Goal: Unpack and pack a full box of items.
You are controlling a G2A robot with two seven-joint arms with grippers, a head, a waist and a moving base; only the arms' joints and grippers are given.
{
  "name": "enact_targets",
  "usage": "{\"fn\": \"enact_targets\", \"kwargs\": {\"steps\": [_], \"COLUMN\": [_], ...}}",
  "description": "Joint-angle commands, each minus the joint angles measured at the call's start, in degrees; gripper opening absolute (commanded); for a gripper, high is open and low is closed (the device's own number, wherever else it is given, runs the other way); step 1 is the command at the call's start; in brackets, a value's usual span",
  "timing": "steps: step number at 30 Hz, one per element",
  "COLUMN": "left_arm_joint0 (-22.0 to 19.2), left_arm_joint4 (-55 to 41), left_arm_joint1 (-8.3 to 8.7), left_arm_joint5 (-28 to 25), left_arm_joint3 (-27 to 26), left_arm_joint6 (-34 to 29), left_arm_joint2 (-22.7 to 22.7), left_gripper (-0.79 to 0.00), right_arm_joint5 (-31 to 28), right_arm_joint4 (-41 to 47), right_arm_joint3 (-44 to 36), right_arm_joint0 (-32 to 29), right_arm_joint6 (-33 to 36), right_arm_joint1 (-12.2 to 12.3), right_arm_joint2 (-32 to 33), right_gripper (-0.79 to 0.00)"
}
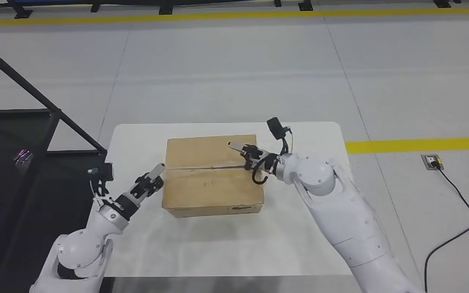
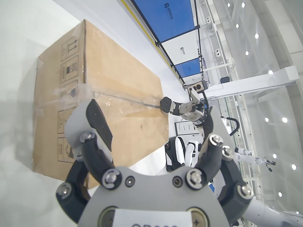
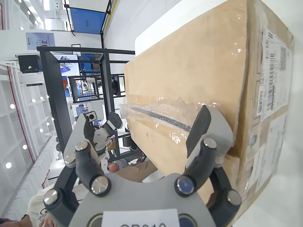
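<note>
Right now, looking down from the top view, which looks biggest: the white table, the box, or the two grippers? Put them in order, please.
1. white table
2. box
3. left gripper and right gripper: both far smaller than the box. They look about alike, so I won't rank one over the other.

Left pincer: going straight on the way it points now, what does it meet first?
Most likely the cardboard box: the left pincer is open and aimed at its near end, around the taped seam. Gap unclear from these views.
</note>
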Motion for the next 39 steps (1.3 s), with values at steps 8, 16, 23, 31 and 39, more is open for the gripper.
{"fn": "enact_targets", "kwargs": {"steps": [8,16,23,31,39], "left_arm_joint0": [0.51,-0.91,-2.03,-2.13,-0.34], "left_arm_joint4": [-5.61,-7.84,-8.40,-9.29,-11.31], "left_arm_joint1": [0.18,-0.27,-0.81,-1.16,-1.21], "left_arm_joint5": [-0.02,0.87,0.95,0.67,-0.74], "left_arm_joint3": [6.36,9.91,10.11,8.90,7.35], "left_arm_joint6": [-0.04,0.03,0.09,0.27,0.91], "left_arm_joint2": [-3.46,-0.61,3.00,4.77,3.79], "left_gripper": [0.000,0.000,0.000,0.000,0.000], "right_arm_joint5": [-3.05,-4.89,-7.07,-10.36,-13.97], "right_arm_joint4": [2.99,5.92,10.04,13.86,16.56], "right_arm_joint3": [3.00,7.45,14.07,20.82,24.07], "right_arm_joint0": [0.93,3.86,6.90,9.99,11.70], "right_arm_joint6": [0.62,-1.65,-4.41,-5.94,-6.11], "right_arm_joint1": [-0.39,-1.98,-4.50,-7.66,-10.30], "right_arm_joint2": [-0.37,-3.49,-7.65,-11.95,-14.65], "right_gripper": [0.000,0.000,0.000,0.000,0.000]}}
